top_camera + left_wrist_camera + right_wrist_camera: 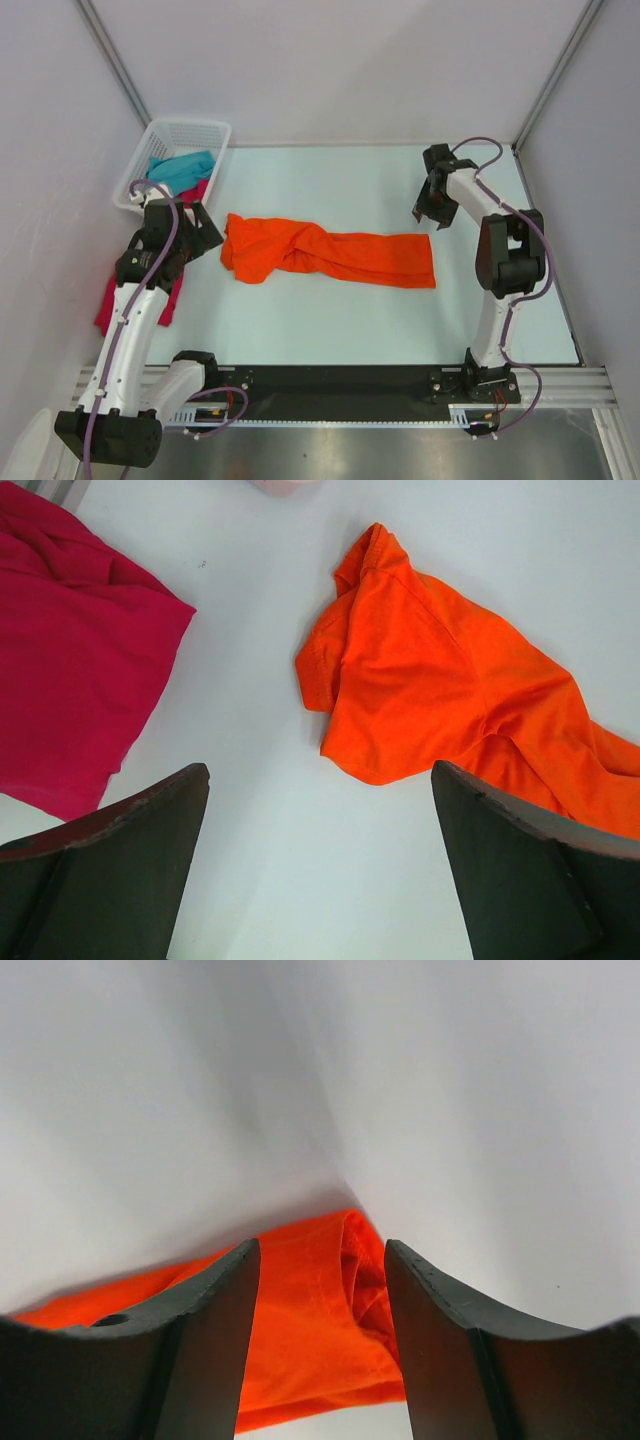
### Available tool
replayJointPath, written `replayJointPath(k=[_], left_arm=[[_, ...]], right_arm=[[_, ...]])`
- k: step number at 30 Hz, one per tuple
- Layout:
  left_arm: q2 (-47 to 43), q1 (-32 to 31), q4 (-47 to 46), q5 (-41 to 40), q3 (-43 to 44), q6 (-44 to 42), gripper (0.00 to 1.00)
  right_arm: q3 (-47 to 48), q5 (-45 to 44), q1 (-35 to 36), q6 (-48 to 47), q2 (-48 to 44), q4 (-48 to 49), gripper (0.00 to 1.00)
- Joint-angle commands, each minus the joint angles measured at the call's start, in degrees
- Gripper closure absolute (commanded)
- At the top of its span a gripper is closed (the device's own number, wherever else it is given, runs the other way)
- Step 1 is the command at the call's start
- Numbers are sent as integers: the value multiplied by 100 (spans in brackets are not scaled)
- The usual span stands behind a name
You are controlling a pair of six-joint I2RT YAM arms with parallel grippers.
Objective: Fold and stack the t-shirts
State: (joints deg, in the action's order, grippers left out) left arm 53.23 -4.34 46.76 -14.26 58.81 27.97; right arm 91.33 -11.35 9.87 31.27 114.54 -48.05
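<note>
Bright orange cloth t-shirt (325,252) is laid twisted on the pale flat table (330,330) between two empty grippers, left gripper (208,237) spread fully at its left end, right gripper (432,212) held part open, just above its right end; if ends are pinched now, the twist gets folded in.
</note>
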Motion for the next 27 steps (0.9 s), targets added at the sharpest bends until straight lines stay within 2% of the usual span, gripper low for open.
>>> replayJointPath(k=[1, 16, 27], left_arm=[[3, 47, -194, 99, -18, -72, 1], [-50, 82, -141, 117, 8, -81, 1], [-164, 205, -53, 134, 61, -160, 2]], right_arm=[[157, -78, 112, -94, -512, -169, 41], [-844, 116, 358, -103, -556, 182, 41], [-1161, 248, 516, -121, -362, 367, 41]])
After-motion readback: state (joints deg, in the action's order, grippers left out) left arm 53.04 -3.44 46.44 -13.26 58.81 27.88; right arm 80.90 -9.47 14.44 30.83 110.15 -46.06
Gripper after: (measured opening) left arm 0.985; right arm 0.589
